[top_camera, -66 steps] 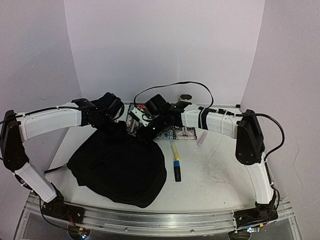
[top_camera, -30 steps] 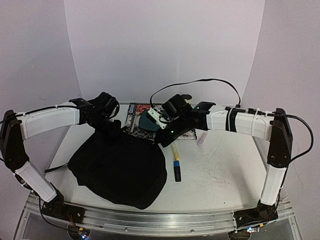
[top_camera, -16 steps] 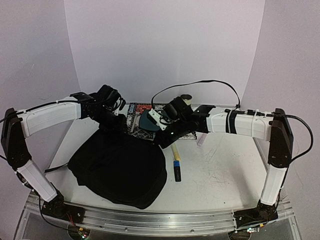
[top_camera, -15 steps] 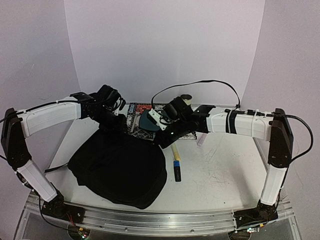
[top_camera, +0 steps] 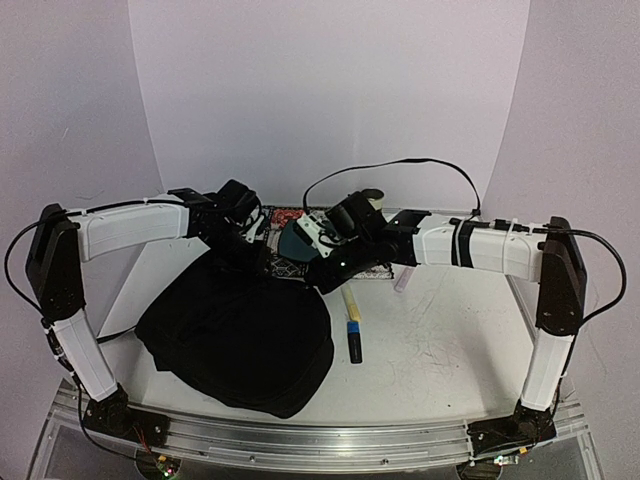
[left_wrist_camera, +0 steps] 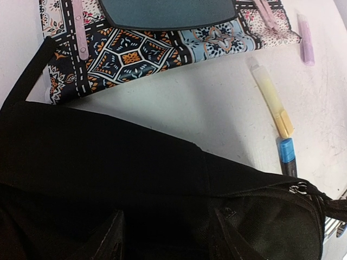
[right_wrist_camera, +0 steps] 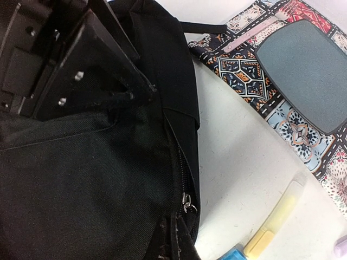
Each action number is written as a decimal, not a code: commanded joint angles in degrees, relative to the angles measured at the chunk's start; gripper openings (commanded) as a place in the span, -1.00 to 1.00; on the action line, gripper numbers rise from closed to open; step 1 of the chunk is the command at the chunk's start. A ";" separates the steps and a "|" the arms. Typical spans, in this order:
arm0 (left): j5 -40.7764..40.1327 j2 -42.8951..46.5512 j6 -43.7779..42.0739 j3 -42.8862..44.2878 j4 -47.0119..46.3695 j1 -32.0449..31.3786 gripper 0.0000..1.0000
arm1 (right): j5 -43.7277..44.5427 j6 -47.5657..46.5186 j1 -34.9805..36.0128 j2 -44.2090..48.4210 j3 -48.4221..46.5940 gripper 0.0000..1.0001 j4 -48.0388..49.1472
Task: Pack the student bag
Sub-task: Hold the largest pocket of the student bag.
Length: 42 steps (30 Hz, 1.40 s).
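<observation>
The student bag (top_camera: 240,335) lies flat on the left half of the table, black and rounded. My left gripper (top_camera: 250,245) hangs over its far top edge. In the left wrist view it (left_wrist_camera: 169,216) is open, fingers apart over the bag's fabric (left_wrist_camera: 108,162) with nothing pinched. My right gripper (top_camera: 322,278) sits at the bag's upper right rim. In the right wrist view it (right_wrist_camera: 181,227) is shut, tips just below the metal zipper pull (right_wrist_camera: 188,203). Whether they pinch anything is hidden.
A patterned pouch (top_camera: 370,268) with a dark teal panel (top_camera: 297,243) lies behind the bag. A yellow highlighter (top_camera: 349,300), a blue marker (top_camera: 354,340) and a pink pen (top_camera: 404,277) lie to the bag's right. The left arm's black wrist hardware (right_wrist_camera: 70,59) hangs close above the bag.
My left gripper has opened and shifted right along the bag's top edge. The right arm has stayed put over the last second.
</observation>
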State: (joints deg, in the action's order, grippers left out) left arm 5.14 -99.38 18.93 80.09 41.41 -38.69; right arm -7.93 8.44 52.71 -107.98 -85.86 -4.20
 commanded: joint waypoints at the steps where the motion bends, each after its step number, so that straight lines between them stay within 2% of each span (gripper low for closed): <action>1: -2.49 -1.54 -0.88 3.04 5.75 -1.18 0.08 | 0.77 0.71 0.15 1.85 -0.92 -1.00 0.44; 10: 0.27 -1.49 -3.08 7.60 5.70 -4.20 0.18 | 2.08 1.97 0.18 3.15 1.17 -1.00 1.92; 19: 5.39 -3.68 -18.01 10.86 0.81 -3.83 0.16 | 4.51 4.35 0.20 6.49 6.48 -1.00 5.25; 28: 15.62 -4.97 -33.89 5.56 -1.72 -0.53 0.16 | 4.28 7.30 0.20 9.09 11.23 -1.00 9.35; 34: 23.86 -5.56 -41.29 5.30 -1.81 1.30 0.17 | 3.85 8.11 0.20 9.19 12.10 -1.00 10.23; 42: 26.72 -8.43 -49.24 5.15 -1.78 2.28 0.18 | 3.73 8.61 0.17 9.44 12.23 -1.00 10.79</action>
State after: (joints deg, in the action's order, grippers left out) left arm 27.86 -105.84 -24.19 84.84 40.85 -37.17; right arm -4.23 16.35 52.71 -101.67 -73.73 6.06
